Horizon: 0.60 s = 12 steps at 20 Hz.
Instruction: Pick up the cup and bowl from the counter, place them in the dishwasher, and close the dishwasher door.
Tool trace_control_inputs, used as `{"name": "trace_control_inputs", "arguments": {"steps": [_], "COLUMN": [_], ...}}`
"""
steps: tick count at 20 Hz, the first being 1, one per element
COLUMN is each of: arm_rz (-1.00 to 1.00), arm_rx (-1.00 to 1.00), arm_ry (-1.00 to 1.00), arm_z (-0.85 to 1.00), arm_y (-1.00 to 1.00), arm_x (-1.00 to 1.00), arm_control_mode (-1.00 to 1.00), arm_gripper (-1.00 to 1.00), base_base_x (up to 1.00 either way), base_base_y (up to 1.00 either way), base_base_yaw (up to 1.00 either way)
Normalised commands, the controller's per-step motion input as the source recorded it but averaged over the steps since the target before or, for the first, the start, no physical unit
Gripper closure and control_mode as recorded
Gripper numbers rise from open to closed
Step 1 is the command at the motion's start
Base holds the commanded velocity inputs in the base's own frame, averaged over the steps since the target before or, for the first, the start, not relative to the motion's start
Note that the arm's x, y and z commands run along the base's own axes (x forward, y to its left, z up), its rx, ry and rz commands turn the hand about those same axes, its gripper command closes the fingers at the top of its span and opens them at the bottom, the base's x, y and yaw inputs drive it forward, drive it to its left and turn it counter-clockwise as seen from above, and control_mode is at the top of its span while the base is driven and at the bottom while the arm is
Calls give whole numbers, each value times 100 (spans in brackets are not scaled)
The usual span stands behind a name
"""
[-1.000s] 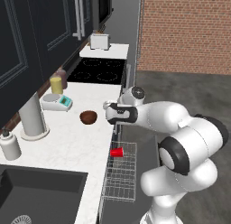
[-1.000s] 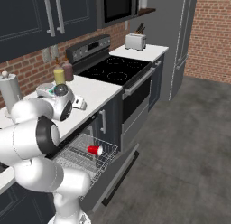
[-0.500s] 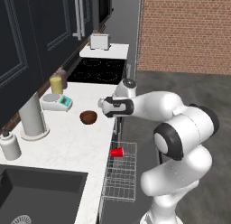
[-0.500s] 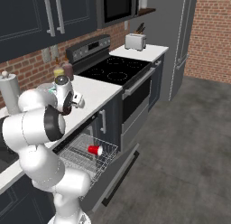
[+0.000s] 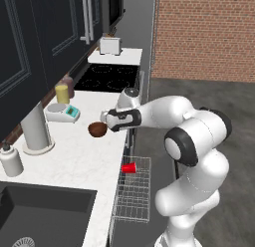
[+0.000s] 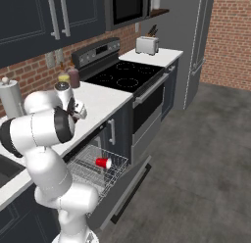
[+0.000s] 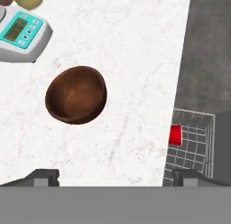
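Bowl (image 5: 98, 129) sat upright on the white surface (image 5: 74, 156), just right of the scale (image 5: 62, 112), untouched; the hand (image 5: 105, 117) hovered over it with fingers spread wide and nothing between them. Cup (image 5: 129, 168) lay on its side in the pulled-out dishwasher rack (image 5: 133, 191), so roughly a third was done. Left by my read: grab and rack the bowl, shut the dishwasher door (image 6: 122, 188), which hung open.

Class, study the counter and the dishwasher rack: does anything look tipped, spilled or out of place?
The cup lies on its side in the rack rather than upright. The bowl sits upright on the counter, and nothing looks spilled. The gripper hangs over the counter, empty.
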Motion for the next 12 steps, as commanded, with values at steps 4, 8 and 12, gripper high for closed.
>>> {"name": "trace_control_inputs", "arguments": {"steps": [4, 8, 12], "arm_rz": [0, 0, 0], "arm_rx": [-2, -2, 0], "arm_ry": [1, 0, 0], "arm_z": [-32, -26, -17], "arm_y": [18, 12, 11], "arm_x": [13, 25, 39], "arm_control_mode": [-100, -100, -100], "arm_gripper": [-100, -100, -100], "base_base_x": [0, 0, 0], "base_base_y": [0, 0, 0], "base_base_yaw": [0, 0, 0]}}
